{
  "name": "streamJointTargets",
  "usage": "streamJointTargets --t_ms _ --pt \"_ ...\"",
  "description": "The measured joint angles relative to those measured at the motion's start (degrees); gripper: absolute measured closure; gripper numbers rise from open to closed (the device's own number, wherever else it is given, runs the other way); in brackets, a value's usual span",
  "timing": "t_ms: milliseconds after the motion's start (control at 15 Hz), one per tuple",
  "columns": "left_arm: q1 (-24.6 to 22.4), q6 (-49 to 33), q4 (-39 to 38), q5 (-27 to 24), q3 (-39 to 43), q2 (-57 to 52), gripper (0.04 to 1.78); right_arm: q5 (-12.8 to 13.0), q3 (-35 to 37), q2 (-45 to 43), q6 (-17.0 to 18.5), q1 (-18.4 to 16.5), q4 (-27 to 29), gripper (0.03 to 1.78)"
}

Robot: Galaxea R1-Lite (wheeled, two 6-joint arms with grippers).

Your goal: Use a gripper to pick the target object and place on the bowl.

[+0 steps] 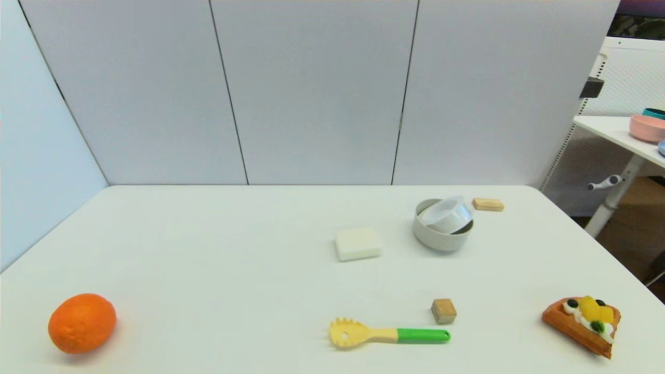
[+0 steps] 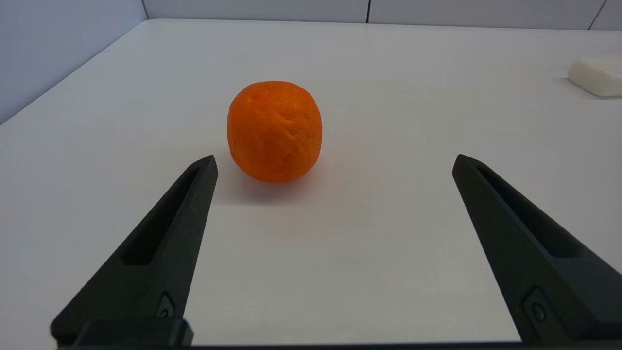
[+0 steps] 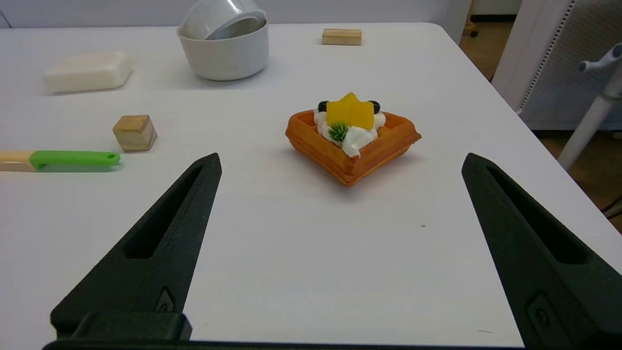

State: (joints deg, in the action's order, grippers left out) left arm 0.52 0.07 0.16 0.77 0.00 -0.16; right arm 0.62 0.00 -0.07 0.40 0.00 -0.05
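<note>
- White table (image 1: 218, 270) fronts grey wall panels in the head view; the white container (image 1: 448, 214) lies tilted inside the beige-grey bowl (image 1: 441, 236) at about 1 o'clock, white block (image 1: 357, 243) just left of it. Neither gripper shows here.
- Left wrist view: left gripper (image 2: 334, 163) hovers low, fingers wide apart, orange (image 2: 274, 131) ahead at 11 o'clock.
- Right wrist view: right gripper (image 3: 341, 160) fingers wide apart, waffle (image 3: 352, 138) at 12 o'clock; bowl and container beyond at 11 o'clock.

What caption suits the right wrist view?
Open right gripper facing a waffle; white container tilted in the bowl behind.
</note>
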Motion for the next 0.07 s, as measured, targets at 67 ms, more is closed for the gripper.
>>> streamJointTargets --t_ms 67 --pt "0.0 0.0 0.0 0.0 0.0 0.0 0.11 0.0 0.0 0.0 0.2 0.0 0.0 0.10"
